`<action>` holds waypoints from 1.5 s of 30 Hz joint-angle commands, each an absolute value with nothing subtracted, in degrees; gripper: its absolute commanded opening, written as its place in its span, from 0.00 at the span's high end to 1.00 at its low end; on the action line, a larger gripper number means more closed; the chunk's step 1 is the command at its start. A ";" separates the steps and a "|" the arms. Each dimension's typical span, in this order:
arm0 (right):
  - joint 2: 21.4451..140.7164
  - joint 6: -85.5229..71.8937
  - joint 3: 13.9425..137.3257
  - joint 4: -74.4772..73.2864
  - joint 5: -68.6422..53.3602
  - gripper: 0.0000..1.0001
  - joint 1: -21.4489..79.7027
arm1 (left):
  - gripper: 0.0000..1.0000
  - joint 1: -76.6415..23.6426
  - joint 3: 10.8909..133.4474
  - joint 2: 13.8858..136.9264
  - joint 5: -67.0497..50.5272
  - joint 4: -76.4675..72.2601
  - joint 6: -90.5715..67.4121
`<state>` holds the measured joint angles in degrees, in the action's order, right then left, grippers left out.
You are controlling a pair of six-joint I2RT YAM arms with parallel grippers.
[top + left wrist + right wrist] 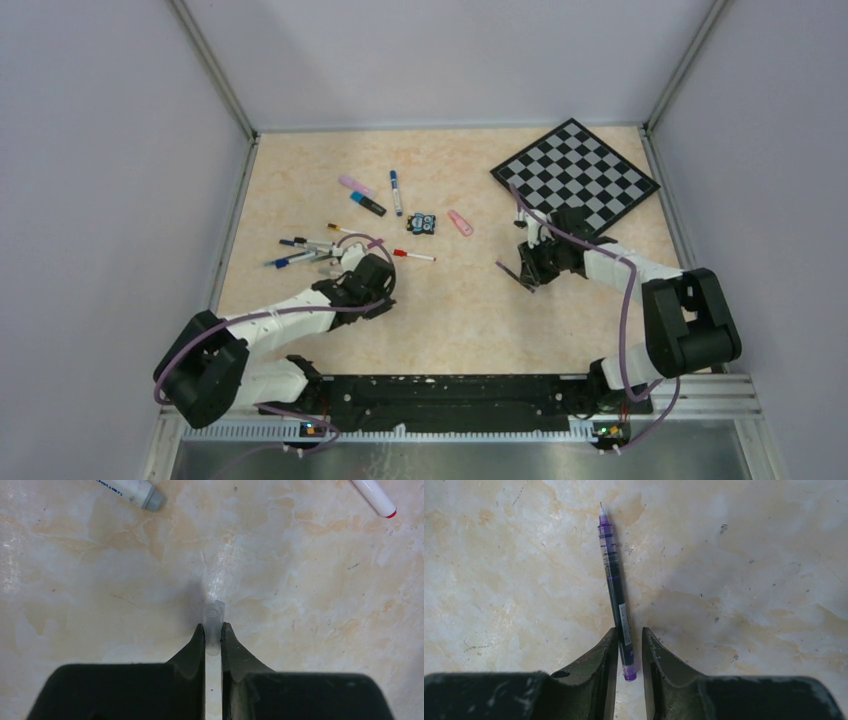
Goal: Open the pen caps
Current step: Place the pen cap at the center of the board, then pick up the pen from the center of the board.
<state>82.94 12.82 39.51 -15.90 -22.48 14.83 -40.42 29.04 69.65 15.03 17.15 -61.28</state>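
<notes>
In the left wrist view my left gripper (213,627) is shut on a clear stubby pen cap (214,614), which sticks out past the fingertips just above the table. From above, that gripper (352,258) sits beside a cluster of pens (305,250). My right gripper (630,632) stands open around the rear end of a purple pen (611,565). The pen lies on the table with its bare tip pointing away, leaning against the left finger, with a gap to the right one. In the top view this gripper (524,266) is low near the chessboard.
A white marker with a grey end (131,489) and a white pen with a red end (376,499) lie ahead of the left gripper. Further back lie a blue-capped marker (396,192), a pink marker (357,185), a toy block (424,223) and the chessboard (575,175).
</notes>
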 commanded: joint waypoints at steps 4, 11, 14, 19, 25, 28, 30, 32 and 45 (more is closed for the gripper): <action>83.15 12.39 42.23 -15.53 -22.40 0.76 14.59 | 0.83 -40.30 30.34 70.94 16.81 17.78 -60.56; 82.99 12.55 42.36 -15.69 -23.03 0.74 14.67 | 0.70 -40.33 30.79 71.09 16.77 18.81 -60.47; 82.77 12.57 42.44 -15.74 -23.48 0.72 14.67 | 0.67 -40.26 31.30 70.40 16.88 19.84 -60.17; 82.13 12.98 42.62 -16.07 -24.48 0.69 14.66 | 0.62 -40.26 33.07 67.67 17.63 22.87 -59.50; 80.14 14.24 43.14 -16.80 -25.79 0.58 14.62 | 0.36 -40.26 36.12 62.13 19.08 25.45 -53.92; 78.56 15.39 43.32 -17.47 -26.54 0.51 14.60 | 0.23 -40.23 36.51 59.87 17.55 21.91 -45.73; 77.57 16.47 43.54 -18.17 -27.42 0.47 14.64 | 0.08 -40.10 35.95 58.38 14.52 17.00 -40.28; 76.44 18.03 43.95 -19.20 -29.33 0.42 14.65 | 0.02 -39.90 35.17 57.14 9.06 11.88 -36.17; 72.07 20.92 45.26 -22.13 -33.58 0.35 14.64 | 0.01 -36.28 47.31 74.43 19.10 18.97 -64.34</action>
